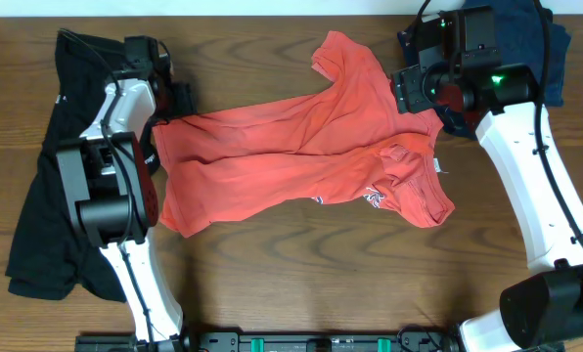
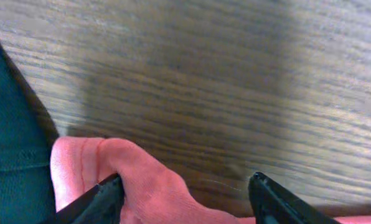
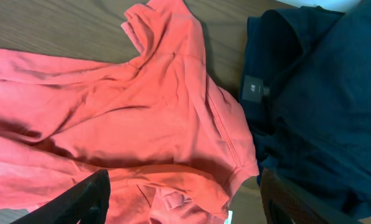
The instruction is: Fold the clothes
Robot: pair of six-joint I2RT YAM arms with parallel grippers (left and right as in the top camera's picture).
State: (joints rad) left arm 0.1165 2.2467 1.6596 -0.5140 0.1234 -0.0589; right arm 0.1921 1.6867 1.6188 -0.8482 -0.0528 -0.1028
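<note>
At the overhead view's 9 o'clock edge a black garment (image 1: 42,205) lies in a crumpled strip along the wooden table (image 1: 291,293), partly under the left arm. The left gripper (image 1: 178,102) sits at the 10 o'clock corner of the orange shirt (image 1: 291,156). In the left wrist view its claw (image 2: 185,200) stands wide. A bunched fold of the orange cloth (image 2: 145,186) rises beside the finger at 7 o'clock (image 2: 98,200), and the finger at 5 o'clock (image 2: 279,202) stands apart from that fold, so the cloth lies between the fingers without being pinched. Dark fabric (image 2: 11,149) fills that view's 9 o'clock side, and bare wood fills the rest.

The shirt lies spread and wrinkled across the table's middle. One sleeve reaches toward 12 o'clock, and a rumpled part with a small white mark lies at its 4 o'clock end.

The right gripper (image 1: 409,88) hovers at the shirt's 2 o'clock edge. In the right wrist view its claw (image 3: 185,205) is also spread wide and holds nothing. One finger (image 3: 79,199) is at 7 o'clock over the orange cloth (image 3: 142,112), and the other is at 5 o'clock over a navy garment (image 3: 325,93).

That navy garment (image 1: 556,49) lies heaped in the table's 1 o'clock corner. It touches the shirt's edge and shows a small label (image 3: 254,88) near its collar.
</note>
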